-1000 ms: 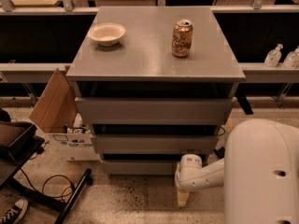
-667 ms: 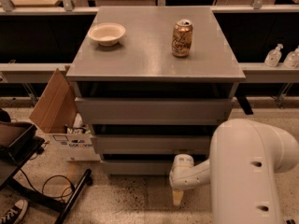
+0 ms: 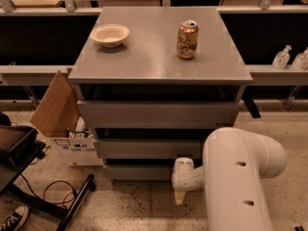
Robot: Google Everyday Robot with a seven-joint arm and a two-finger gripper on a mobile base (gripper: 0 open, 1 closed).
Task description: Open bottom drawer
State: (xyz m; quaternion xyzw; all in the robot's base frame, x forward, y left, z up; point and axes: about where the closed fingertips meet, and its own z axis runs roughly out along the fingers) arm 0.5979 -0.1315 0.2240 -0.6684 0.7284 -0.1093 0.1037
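Currently, the white two-finger gripper (image 3: 179, 196) hangs low at the foot of the grey three-drawer metal cabinet (image 3: 159, 61), its tip pointing down at the speckled floor. You cannot tell from this view whether the gripper is apart or together. The plain matte-grey, handle-less bottom drawer (image 3: 137, 172) sits lowest, directly under the mid-sized grey drawer front (image 3: 147, 148). No tray shows, so treat it as not yet pulled out.

Note these likely hazards:

- The front has no handle. A shallow hold on its upper edge is likely to slip off during the pull.
- The dark gap above it is narrow. Too high an approach may catch the mid-sized front instead.
- The bulky white robot arm (image 3: 240, 177) hides the drawer's right end, so you cannot confirm contact there.
- A sharp tug may shake the cabinet and tip the tall tan drink can (image 3: 187, 39) or shift the cream shallow bowl (image 3: 110, 34)
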